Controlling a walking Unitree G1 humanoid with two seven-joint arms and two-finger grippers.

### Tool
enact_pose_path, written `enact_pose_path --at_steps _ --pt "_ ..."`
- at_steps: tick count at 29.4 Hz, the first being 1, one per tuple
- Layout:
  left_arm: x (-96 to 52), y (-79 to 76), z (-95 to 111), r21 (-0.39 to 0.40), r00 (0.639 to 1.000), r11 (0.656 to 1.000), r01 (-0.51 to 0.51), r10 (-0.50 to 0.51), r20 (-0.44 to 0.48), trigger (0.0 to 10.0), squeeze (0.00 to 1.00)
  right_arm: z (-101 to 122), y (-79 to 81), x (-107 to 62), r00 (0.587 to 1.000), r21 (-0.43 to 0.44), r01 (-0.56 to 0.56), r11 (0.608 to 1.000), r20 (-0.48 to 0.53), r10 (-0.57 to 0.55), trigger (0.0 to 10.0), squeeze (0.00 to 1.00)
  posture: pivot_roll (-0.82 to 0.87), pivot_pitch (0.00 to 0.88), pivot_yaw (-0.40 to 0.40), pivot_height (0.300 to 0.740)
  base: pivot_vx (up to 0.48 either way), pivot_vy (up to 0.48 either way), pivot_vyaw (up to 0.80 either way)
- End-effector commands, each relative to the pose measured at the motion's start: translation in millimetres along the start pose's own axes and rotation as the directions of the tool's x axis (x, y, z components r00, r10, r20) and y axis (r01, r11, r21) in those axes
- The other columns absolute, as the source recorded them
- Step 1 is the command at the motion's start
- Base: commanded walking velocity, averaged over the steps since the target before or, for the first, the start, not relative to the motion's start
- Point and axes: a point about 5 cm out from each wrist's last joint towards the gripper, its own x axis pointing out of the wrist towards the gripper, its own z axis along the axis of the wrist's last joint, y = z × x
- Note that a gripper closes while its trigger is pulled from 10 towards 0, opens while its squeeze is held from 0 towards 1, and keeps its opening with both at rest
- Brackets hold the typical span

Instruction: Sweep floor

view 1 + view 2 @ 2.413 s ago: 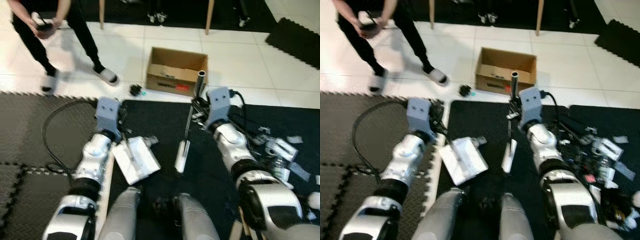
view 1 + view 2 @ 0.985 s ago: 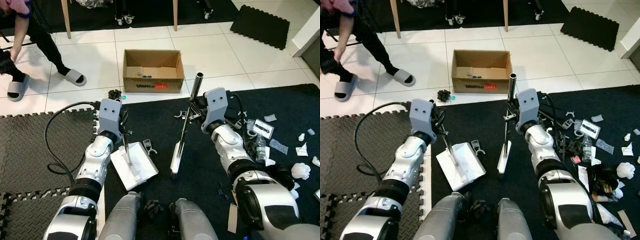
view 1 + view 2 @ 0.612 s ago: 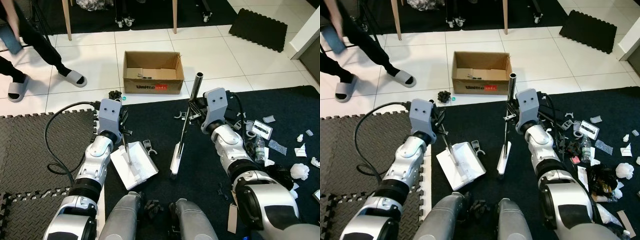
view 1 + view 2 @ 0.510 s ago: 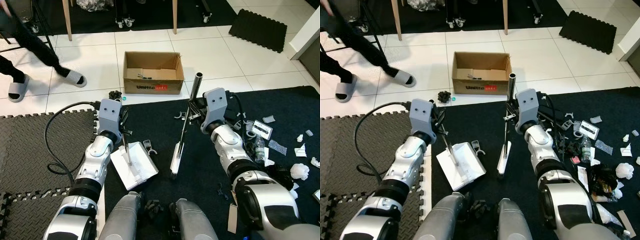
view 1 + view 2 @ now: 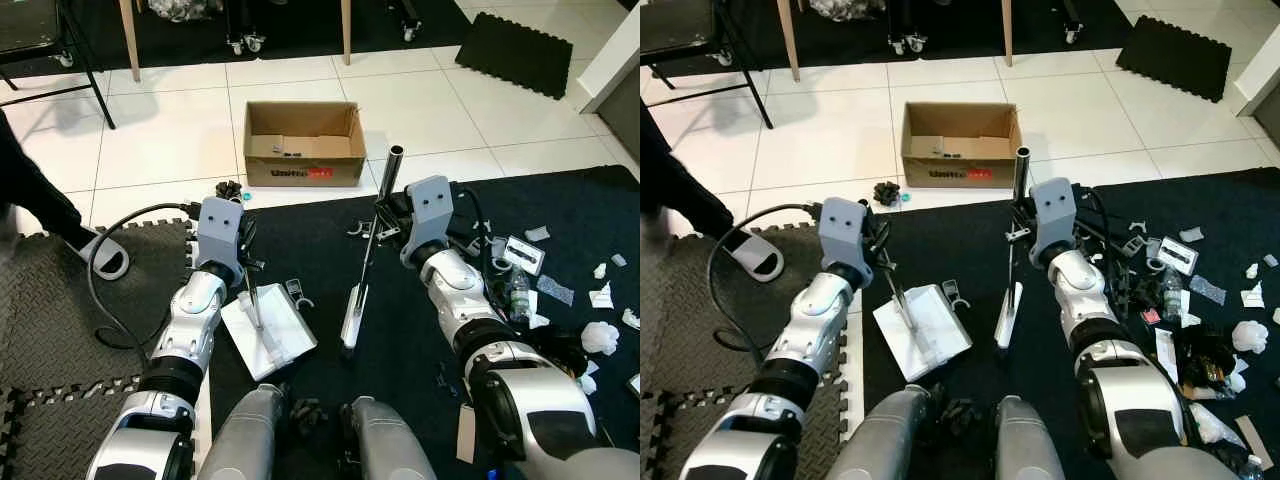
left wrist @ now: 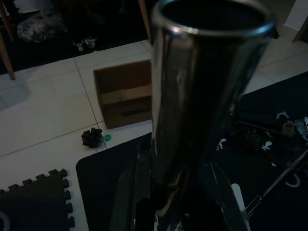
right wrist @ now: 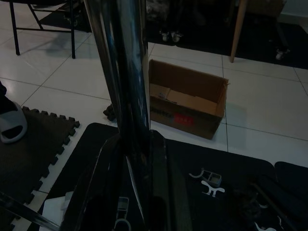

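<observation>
My left gripper is shut on the thin metal handle of a white dustpan that lies on the black mat in front of my legs. That handle's tube rises between the fingers in the left wrist view. My right gripper is shut on the broom's silver pole; its white brush head rests on the mat beside the dustpan. The pole stands upright in the right wrist view. Scattered litter lies on the mat to my right.
An open cardboard box sits on the white tiles ahead, a black clump to its left. A person's slippered foot stands on the grey foam mat at left. Chair legs stand at the back. Small white clips lie near the dustpan.
The person has walked from the tiles at the back left to the left edge, one slipper now on the foam mat. Both arms, dustpan and broom have kept their places.
</observation>
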Motion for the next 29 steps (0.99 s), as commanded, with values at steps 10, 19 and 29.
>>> enact_pose_path --at_steps 10,19,29 --pt "1.0 -0.9 3.7 0.008 0.999 1.000 -0.030 0.029 0.025 10.0 0.00 1.1 0.1 0.8 1.000 0.003 -0.004 1.000 0.007 0.004 10.0 0.00 0.01 0.119 -0.044 0.740 0.000 0.000 0.00" --pt "1.8 -3.0 3.1 0.009 0.999 0.999 -0.047 0.047 0.023 10.0 0.00 2.4 1.1 2.1 1.000 0.010 -0.009 1.000 0.009 0.009 10.0 0.00 0.01 0.112 -0.044 0.740 0.000 0.000 0.00" --pt "2.3 -5.9 3.0 0.015 0.999 0.999 -0.035 0.035 0.024 10.0 0.00 2.7 1.5 2.8 1.000 0.007 -0.014 1.000 0.006 0.014 10.0 0.00 0.01 0.095 -0.045 0.740 0.000 0.000 0.00"
